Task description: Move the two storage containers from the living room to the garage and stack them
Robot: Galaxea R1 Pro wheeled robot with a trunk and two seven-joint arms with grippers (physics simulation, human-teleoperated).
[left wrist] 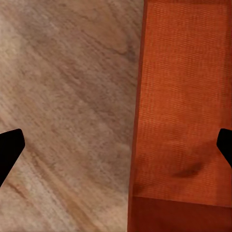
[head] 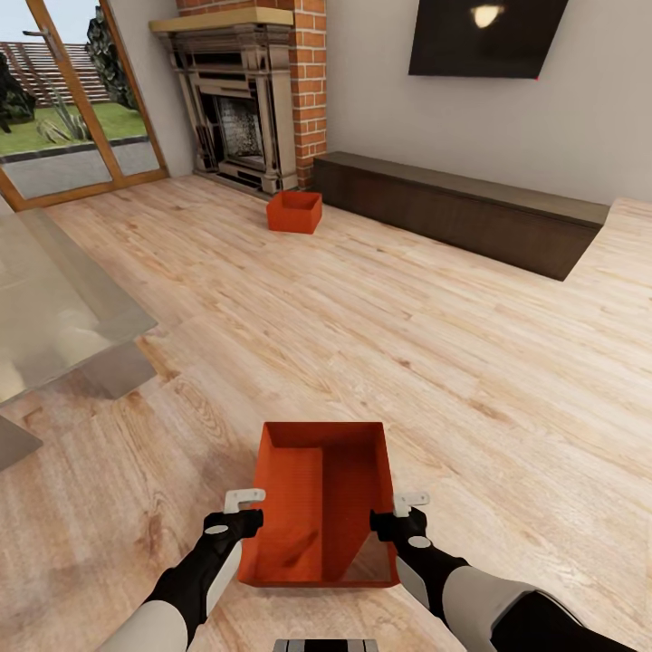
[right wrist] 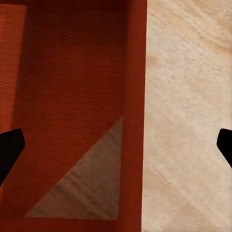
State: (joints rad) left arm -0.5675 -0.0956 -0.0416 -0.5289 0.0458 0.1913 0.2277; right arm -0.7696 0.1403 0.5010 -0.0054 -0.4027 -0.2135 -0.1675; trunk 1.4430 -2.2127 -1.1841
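One orange-red storage container [head: 321, 507] rests on the light wood-plank floor [head: 435, 344] of the living room, right in front of me. My left gripper [head: 244, 509] hangs over its left wall and my right gripper [head: 407, 512] over its right wall. In the left wrist view the left gripper [left wrist: 116, 150] is open, its dark fingertips [left wrist: 9, 150] wide apart astride the container wall [left wrist: 137, 145]. The right gripper [right wrist: 116, 150] is open too, straddling the other wall [right wrist: 135, 121]. The second storage container [head: 294, 211] sits far ahead by the brick fireplace [head: 240, 118].
A glass table [head: 54, 308] stands close on the left. A long low dark bench [head: 453, 204] runs along the far wall under a black wall screen [head: 484, 36]. Glazed doors [head: 72, 118] open onto a garden at far left. Wood floor stretches between the two containers.
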